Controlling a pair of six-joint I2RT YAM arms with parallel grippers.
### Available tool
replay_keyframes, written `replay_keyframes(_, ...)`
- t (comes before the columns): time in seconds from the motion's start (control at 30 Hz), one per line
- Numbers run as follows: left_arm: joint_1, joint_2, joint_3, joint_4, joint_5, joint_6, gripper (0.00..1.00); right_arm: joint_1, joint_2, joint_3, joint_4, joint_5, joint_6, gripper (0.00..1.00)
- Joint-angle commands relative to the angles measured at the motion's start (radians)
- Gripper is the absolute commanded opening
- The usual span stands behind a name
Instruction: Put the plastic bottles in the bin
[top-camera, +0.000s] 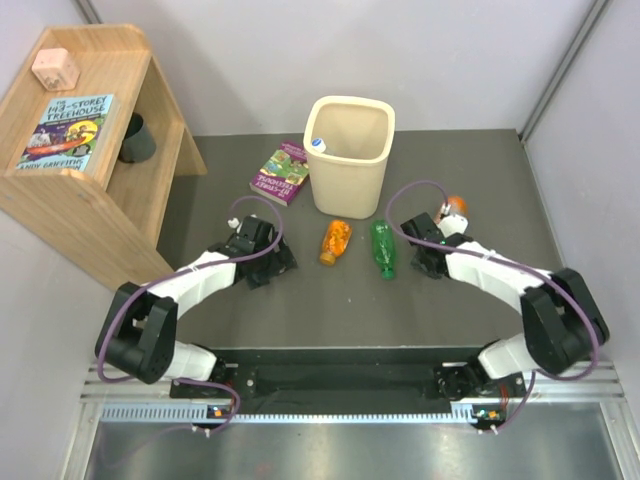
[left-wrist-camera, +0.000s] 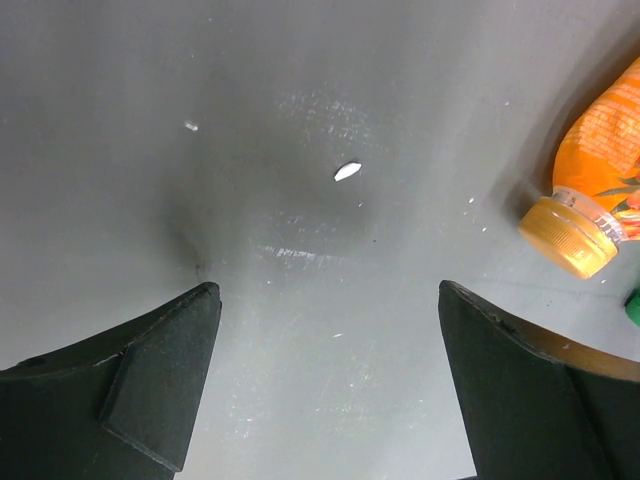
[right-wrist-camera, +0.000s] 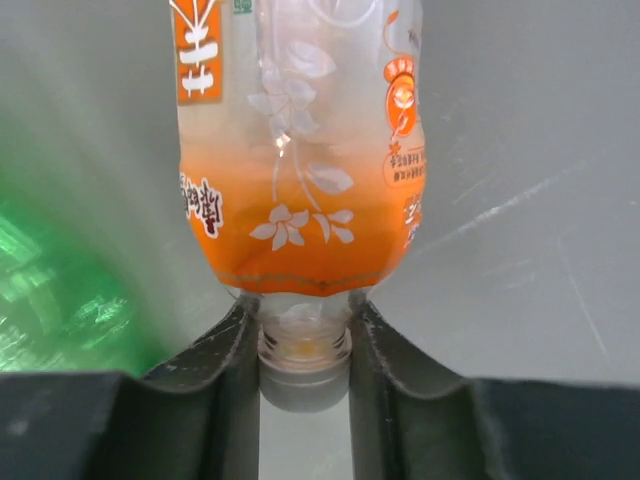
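The cream bin (top-camera: 349, 170) stands at the back middle, with a clear white-capped bottle (top-camera: 318, 143) showing at its inner left rim. An orange bottle (top-camera: 335, 241) and a green bottle (top-camera: 383, 247) lie on the table in front of it. My right gripper (top-camera: 443, 222) (right-wrist-camera: 305, 325) is shut on the neck and cap of a second orange bottle (top-camera: 455, 206) (right-wrist-camera: 300, 150); the green bottle is a blur at its left (right-wrist-camera: 60, 290). My left gripper (top-camera: 278, 262) (left-wrist-camera: 325, 335) is open and empty over bare table, left of the lying orange bottle (left-wrist-camera: 595, 185).
A purple book (top-camera: 283, 172) lies left of the bin. A wooden shelf (top-camera: 90, 180) at the far left holds a dark cup (top-camera: 135, 138), a book and a pink block. Grey walls close in the table at the back and right.
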Motion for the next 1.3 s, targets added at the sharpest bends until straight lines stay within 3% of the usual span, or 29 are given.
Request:
replay_keyframes(0.0, 0.005, 0.012, 0.018, 0.048, 0.036, 0.007, 0.94, 0.094, -0.164, 0.014, 0.009, 0.067, -0.115, 0.00)
replay_keyframes(0.13, 0.006, 0.030, 0.041, 0.090, 0.105, 0.028, 0.95, 0.220, -0.341, -0.005, 0.105, 0.049, -0.275, 0.00)
replay_keyframes(0.23, 0.011, 0.023, 0.050, 0.225, 0.283, 0.048, 0.97, 0.231, -0.477, -0.065, 0.254, -0.207, -0.383, 0.00)
replay_keyframes(0.33, 0.012, 0.006, 0.006, 0.547, 0.583, -0.022, 0.99, 0.230, -0.569, -0.105, 0.329, -0.373, -0.416, 0.00)
replay_keyframes(0.37, 0.011, -0.004, -0.026, 0.675, 0.655, -0.146, 0.99, 0.231, -0.589, -0.113, 0.343, -0.428, -0.417, 0.00)
replay_keyframes(0.4, 0.011, -0.010, -0.131, 1.086, 0.749, -0.241, 0.99, 0.231, -0.597, -0.125, 0.356, -0.457, -0.417, 0.00)
replay_keyframes(0.47, 0.011, 0.021, -0.236, 1.509, 0.737, -0.518, 0.99, 0.231, -0.594, -0.131, 0.405, -0.549, -0.416, 0.00)
replay_keyframes(0.5, 0.011, 0.044, -0.268, 1.722, 0.716, -0.579, 0.99, 0.231, -0.590, -0.136, 0.432, -0.580, -0.410, 0.00)
replay_keyframes(0.63, 0.011, 0.163, -0.201, 2.012, 0.773, -0.779, 0.99, 0.259, -0.539, -0.113, 0.509, -0.658, -0.373, 0.00)
replay_keyframes(0.8, 0.008, 0.148, -0.174, 1.980, 0.757, -0.765, 0.99, 0.308, -0.444, -0.047, 0.549, -0.692, -0.373, 0.00)
replay_keyframes(1.17, 0.005, -0.023, -0.072, 1.563, 0.780, -0.471, 0.99, 0.391, -0.329, 0.005, 0.550, -0.786, -0.397, 0.00)
replay_keyframes(1.27, 0.003, -0.034, -0.031, 1.441, 0.812, -0.389, 0.74, 0.389, -0.327, 0.024, 0.524, -0.780, -0.405, 0.02)
